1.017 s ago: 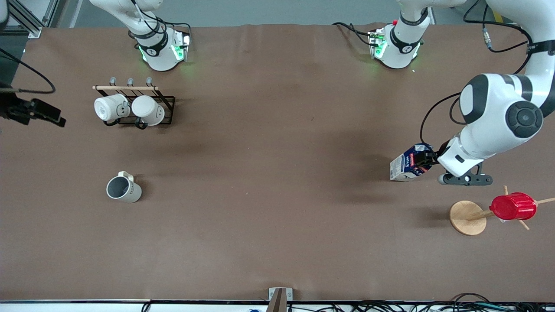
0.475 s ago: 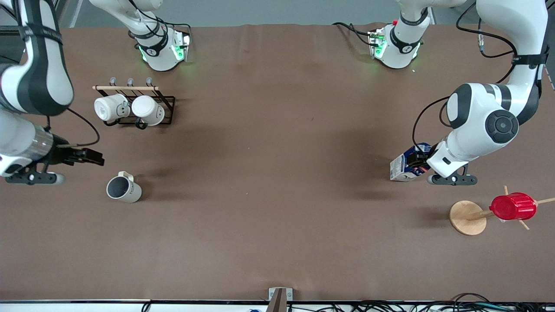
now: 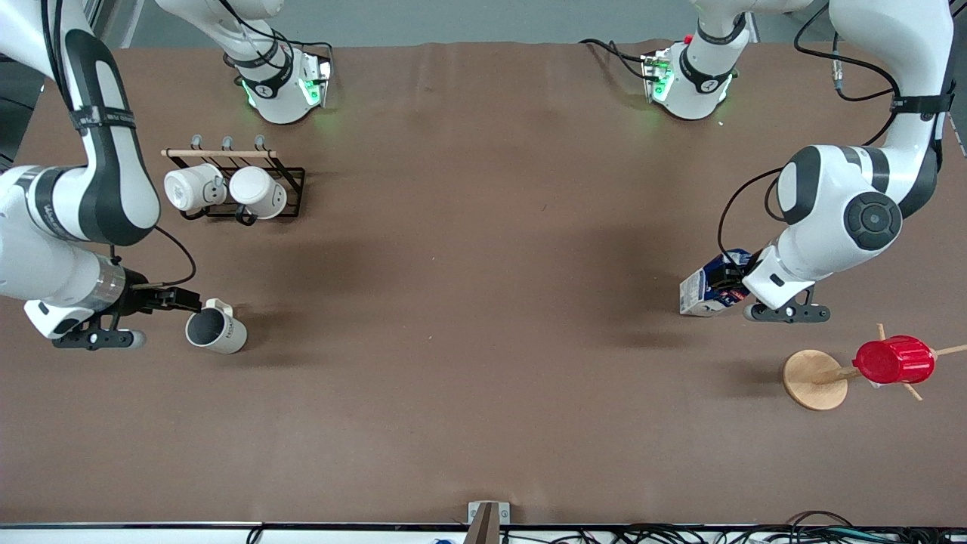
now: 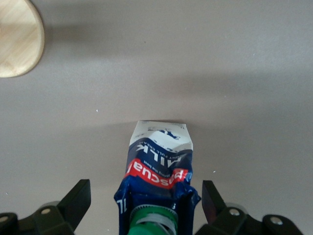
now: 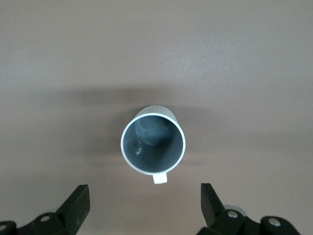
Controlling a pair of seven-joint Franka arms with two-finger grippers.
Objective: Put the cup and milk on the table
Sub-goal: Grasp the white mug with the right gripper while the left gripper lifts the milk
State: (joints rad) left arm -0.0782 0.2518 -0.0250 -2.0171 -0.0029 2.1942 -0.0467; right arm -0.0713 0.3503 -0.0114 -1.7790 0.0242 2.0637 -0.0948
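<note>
At the right arm's end of the table (image 3: 483,378), the right gripper (image 3: 181,301) hangs well above the cup, jaws spread wide and holding nothing; the cup stands upright on the table, handle toward the gripper. Toward the left arm's end, the milk (image 3: 706,285) stands on the table between the left gripper's (image 3: 736,283) wide-open fingers, which do not touch it.

The cup (image 3: 216,331) stands on the table (image 3: 483,393) toward the right arm's end (nearer the front camera than the mug rack (image 3: 234,185)), the milk (image 3: 709,287) toward the left arm's end, well apart
</note>
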